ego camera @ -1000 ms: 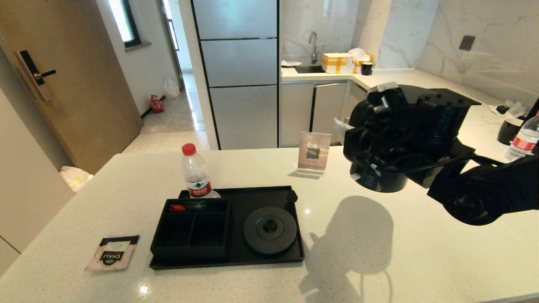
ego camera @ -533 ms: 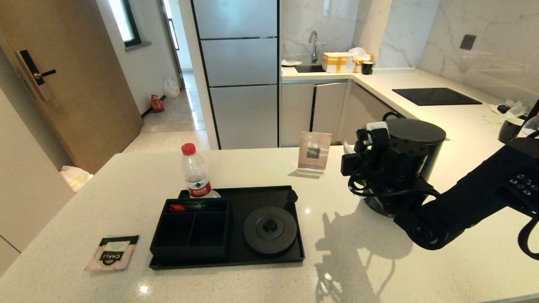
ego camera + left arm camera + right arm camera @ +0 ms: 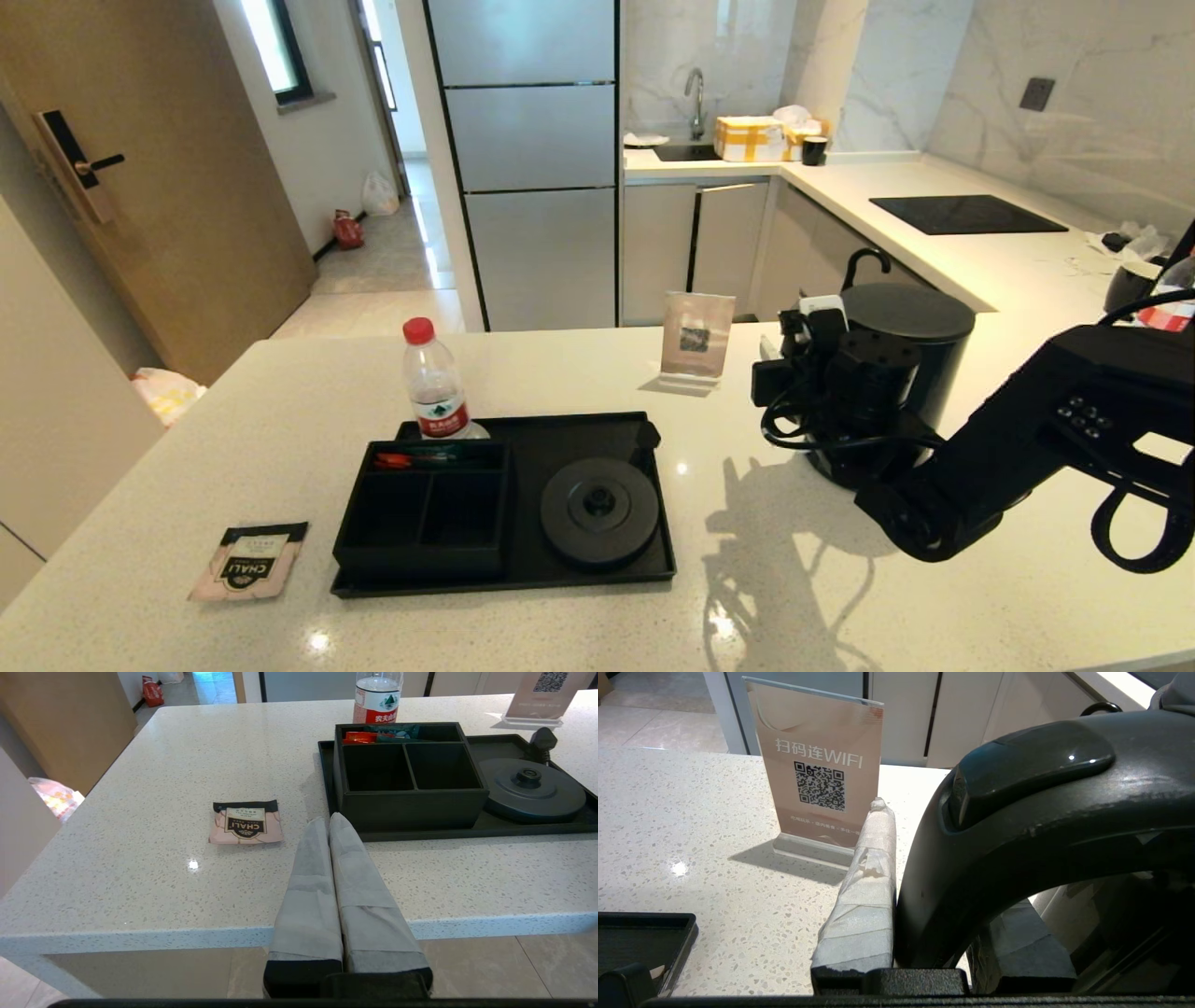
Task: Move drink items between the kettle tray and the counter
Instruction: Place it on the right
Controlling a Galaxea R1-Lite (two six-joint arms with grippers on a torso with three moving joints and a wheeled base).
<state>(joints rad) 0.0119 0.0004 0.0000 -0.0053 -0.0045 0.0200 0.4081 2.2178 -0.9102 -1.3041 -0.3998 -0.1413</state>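
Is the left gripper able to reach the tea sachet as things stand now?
Probably yes: the left gripper, shut, hangs by the counter's edge, and the tea sachet lies uncovered just beyond its tips.

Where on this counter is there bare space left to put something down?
Bare counter runs along the near edge and between the tray and the kettle. Also between the tea sachet and the tray. Crowded: the tray's back left corner, by the water bottle.

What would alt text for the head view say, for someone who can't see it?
The right gripper grips the handle of a black kettle standing on the counter, right of a black tray with an empty round base. A tea sachet lies left of the tray; a water bottle stands behind.
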